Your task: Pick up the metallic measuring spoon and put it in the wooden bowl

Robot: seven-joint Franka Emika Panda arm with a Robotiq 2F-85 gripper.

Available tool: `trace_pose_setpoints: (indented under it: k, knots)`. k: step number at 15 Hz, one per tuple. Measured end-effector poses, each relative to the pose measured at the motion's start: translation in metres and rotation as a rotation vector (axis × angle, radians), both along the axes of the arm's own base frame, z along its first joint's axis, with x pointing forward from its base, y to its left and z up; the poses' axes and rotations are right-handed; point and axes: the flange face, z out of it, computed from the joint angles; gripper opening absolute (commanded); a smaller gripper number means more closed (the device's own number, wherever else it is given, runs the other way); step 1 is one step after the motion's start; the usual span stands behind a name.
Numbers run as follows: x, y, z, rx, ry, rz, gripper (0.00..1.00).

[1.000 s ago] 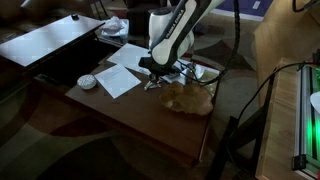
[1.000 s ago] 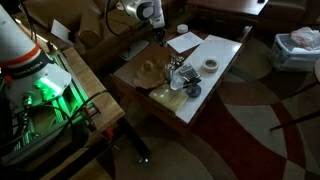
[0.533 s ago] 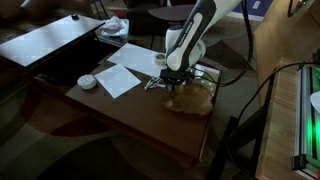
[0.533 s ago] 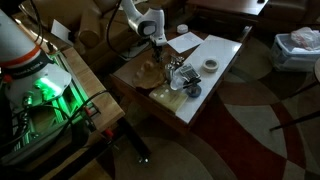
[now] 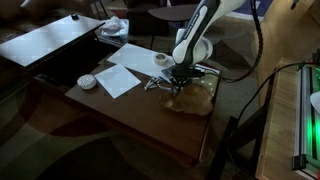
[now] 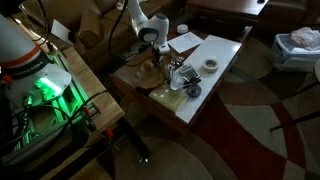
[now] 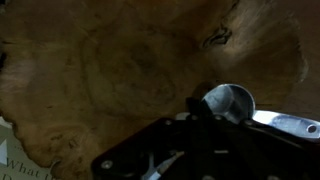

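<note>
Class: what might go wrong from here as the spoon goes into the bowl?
1. The metallic measuring spoon sits to one side of the gripper, so it may slip or twist early.
2. The wooden bowl looks shallow; a dropped spoon might bounce out.
3. The utensil cluster stands close beside the bowl; the arm could knock it.

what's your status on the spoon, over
Gripper shut on small shiny silver metal measuring spoon. Spoon held above wide tan wooden bowl, not released. Nothing in the way.
</note>
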Motion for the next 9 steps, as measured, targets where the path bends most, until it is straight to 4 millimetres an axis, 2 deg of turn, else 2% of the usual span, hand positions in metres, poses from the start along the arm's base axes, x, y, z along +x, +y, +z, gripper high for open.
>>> trace_pose_setpoints:
  k: [2, 4, 9]
  knots:
    - [0.000, 0.003, 0.000, 0.000, -0.001, 0.005, 0.01]
    - [-0.001, -0.009, -0.001, -0.006, -0.006, 0.036, 0.01]
    - [-0.009, -0.078, -0.002, 0.010, -0.037, 0.142, 0.01]
